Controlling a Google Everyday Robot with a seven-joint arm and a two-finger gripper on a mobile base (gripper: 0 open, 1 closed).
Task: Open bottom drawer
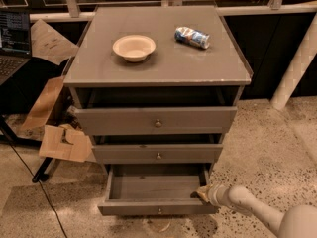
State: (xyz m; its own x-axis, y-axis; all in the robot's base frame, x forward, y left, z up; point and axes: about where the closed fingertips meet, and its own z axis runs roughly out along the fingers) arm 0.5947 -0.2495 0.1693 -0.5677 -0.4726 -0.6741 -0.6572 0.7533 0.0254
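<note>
You see soft overhead light on the table top (pixel 163 66), with darkness beyond its rear edge. The bowl (pixel 133 47) near the left edge casts a faint shadow. The bottom drawer (pixel 156 188) interior is shaded; the gripper (pixel 202 193), at its front right corner, is lit.
</note>
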